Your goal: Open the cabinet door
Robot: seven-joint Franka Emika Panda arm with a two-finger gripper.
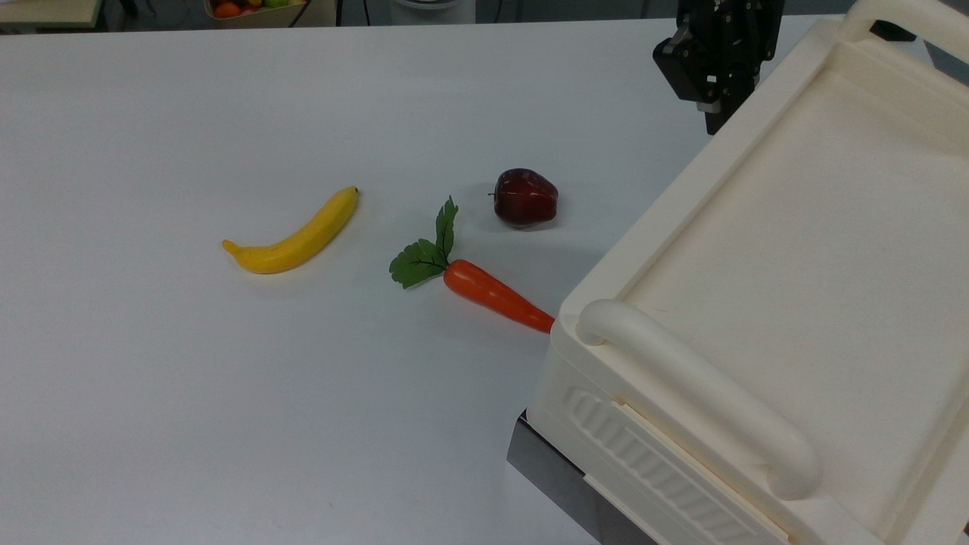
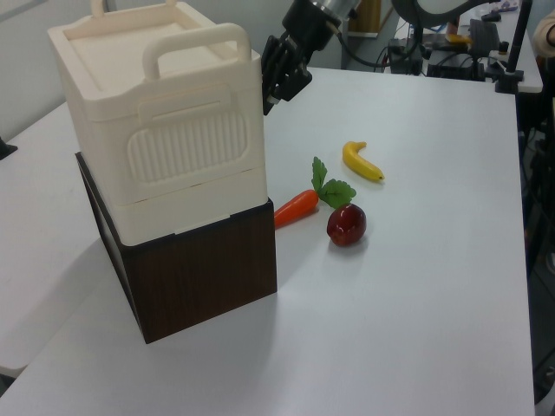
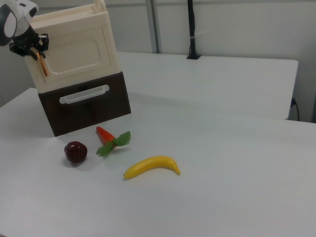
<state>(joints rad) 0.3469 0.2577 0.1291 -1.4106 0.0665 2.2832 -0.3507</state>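
The cabinet door [image 3: 74, 54] is the cream front panel of the upper cabinet [image 2: 165, 130], and it lies flush with the cabinet's face in the right view. Its copper-coloured bar handle [image 3: 42, 64] stands upright near the door's edge on the right view's left. The gripper [image 3: 30, 48] is right at that handle, its dark fingers on either side of the bar's upper end; whether they pinch it or merely bracket it I cannot tell. In the left view the gripper [image 2: 279, 76] presses close against the cabinet's corner, and in the top view it [image 1: 715, 72] sits just off the cabinet's far edge.

The cream cabinet rests on a dark brown drawer unit [image 3: 86, 101] with a pale bar pull [image 3: 84, 94]; nothing inside either can be seen.

On the white table [image 1: 227, 393] lie a carrot [image 1: 492, 294], its tip next to the cabinet's base, a dark red apple [image 1: 525, 197] near it, and a banana [image 1: 295, 236] further off.
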